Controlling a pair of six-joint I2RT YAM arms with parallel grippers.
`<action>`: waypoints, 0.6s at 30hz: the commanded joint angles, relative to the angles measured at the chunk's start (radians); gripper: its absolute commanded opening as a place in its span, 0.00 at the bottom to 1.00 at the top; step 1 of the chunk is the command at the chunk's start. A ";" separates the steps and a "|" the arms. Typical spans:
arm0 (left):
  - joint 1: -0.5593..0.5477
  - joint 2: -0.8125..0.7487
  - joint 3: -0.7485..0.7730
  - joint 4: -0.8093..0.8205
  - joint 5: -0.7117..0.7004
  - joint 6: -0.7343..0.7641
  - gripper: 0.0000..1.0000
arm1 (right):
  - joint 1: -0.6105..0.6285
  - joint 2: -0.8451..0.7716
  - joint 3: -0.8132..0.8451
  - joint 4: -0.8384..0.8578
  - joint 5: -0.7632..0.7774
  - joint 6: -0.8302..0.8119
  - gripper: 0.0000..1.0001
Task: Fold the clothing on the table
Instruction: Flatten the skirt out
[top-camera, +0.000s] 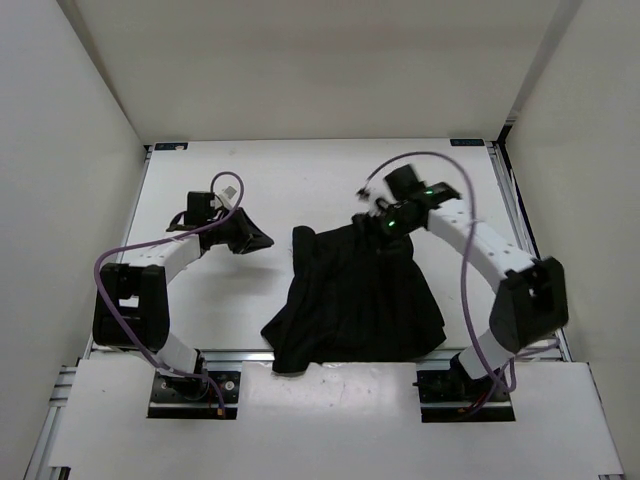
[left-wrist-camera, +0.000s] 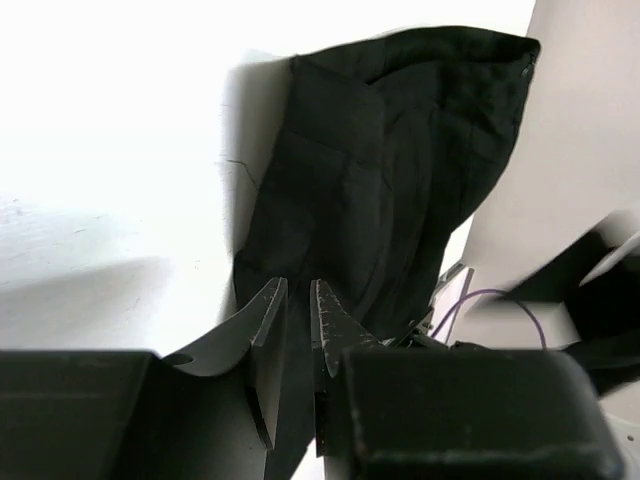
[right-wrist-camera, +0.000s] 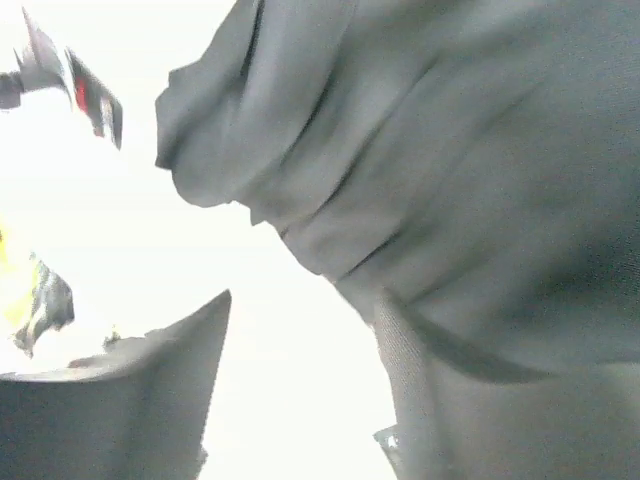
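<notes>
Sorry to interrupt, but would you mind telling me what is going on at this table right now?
Two robot arms are working on folding the black clothing, which lies bunched in a rough heap at the middle of the white table, not yet neatly folded. The right gripper is at the garment's far right edge with its jaws open and nothing between them. The left gripper is off to the garment's left over bare table, fingers only narrowly parted, holding nothing.

Soft black clothing (top-camera: 355, 300) lying crumpled on the white surface (top-camera: 200, 170); spread out near the middle, closer to the near edge; narrow at the far end, wide at the near end; fine folds running along the cloth.
</notes>
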 joint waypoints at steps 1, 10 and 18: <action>-0.010 -0.009 0.016 0.041 0.026 -0.012 0.26 | -0.189 -0.119 0.044 0.184 0.124 0.057 0.77; -0.096 0.109 0.066 0.144 -0.118 0.002 0.33 | -0.369 0.053 0.227 0.180 0.165 -0.005 0.78; -0.093 0.228 0.096 0.306 -0.212 0.042 0.44 | -0.340 -0.012 0.185 0.162 0.151 0.005 0.77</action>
